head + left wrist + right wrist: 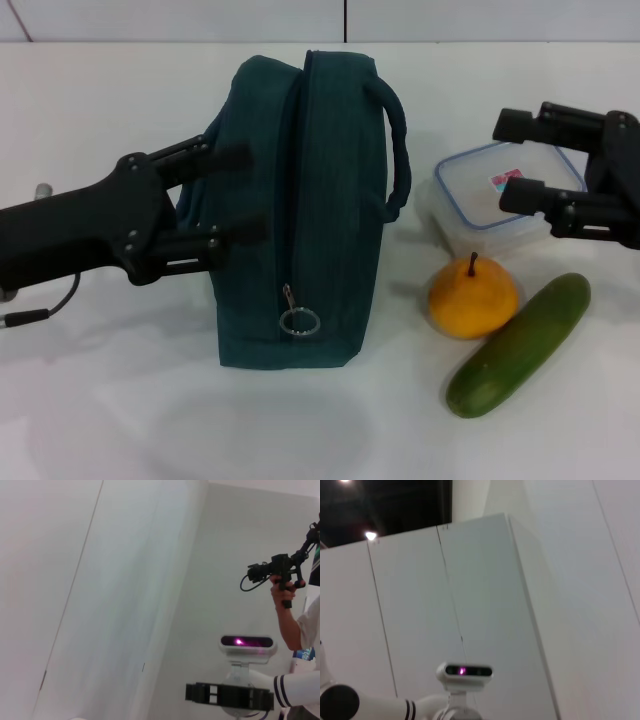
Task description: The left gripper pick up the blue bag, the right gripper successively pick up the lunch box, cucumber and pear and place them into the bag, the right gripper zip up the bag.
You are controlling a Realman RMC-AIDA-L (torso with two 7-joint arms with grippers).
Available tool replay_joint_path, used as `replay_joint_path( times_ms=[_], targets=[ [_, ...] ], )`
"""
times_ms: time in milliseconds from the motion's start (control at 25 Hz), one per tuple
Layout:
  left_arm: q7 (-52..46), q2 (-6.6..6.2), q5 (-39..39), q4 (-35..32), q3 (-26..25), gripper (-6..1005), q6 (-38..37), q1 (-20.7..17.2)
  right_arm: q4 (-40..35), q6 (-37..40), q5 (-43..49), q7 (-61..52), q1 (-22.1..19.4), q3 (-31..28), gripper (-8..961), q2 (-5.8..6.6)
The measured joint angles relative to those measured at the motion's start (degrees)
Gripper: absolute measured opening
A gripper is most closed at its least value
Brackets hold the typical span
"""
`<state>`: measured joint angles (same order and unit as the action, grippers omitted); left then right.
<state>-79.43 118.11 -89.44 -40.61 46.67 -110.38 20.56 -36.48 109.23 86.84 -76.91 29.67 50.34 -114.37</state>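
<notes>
The blue bag lies on its side in the middle of the white table, zipper shut, its ring pull near the front end. One loop handle arches off its right side. My left gripper is open at the bag's left side, with both fingers reaching over the fabric. To the right, the lunch box sits partly behind my open right gripper, which hovers at its right part. In front of the box are the pear and the cucumber, lying diagonally. Neither wrist view shows any of these.
The white table stretches in front of the bag and to its left. A wall runs along the back. Both wrist views point upward at walls and the robot's head; a person holding a camera stands at one edge.
</notes>
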Motion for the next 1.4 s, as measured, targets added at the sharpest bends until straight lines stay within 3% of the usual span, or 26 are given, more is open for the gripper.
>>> replay_joint_path(
  times_ms=[720,840,1160,1400],
  targets=[
    [-0.85,-0.07,0.18,0.16,0.00,884,0.71,0.37,0.00,-2.88,2.71,-0.41,0.68,0.82,740,0.53],
    [-4.92,-0.39,0.14,-0.18,0.01,883,0.85,1.03,0.00,-2.88,2.73,-0.37,0.68,0.82,740,0.47],
    [-28.80,-5.21,-0.98,-9.78,0.00,881,3.81,4.49,0.33,-2.92,2.84,0.03,0.22,0.82,740,0.54],
    [-49.82,-8.76,-13.39,-16.27,0.01,880,9.15,9.90,0.63,-2.98,3.05,0.74,-0.37,0.81,740,0.56]
  ],
)
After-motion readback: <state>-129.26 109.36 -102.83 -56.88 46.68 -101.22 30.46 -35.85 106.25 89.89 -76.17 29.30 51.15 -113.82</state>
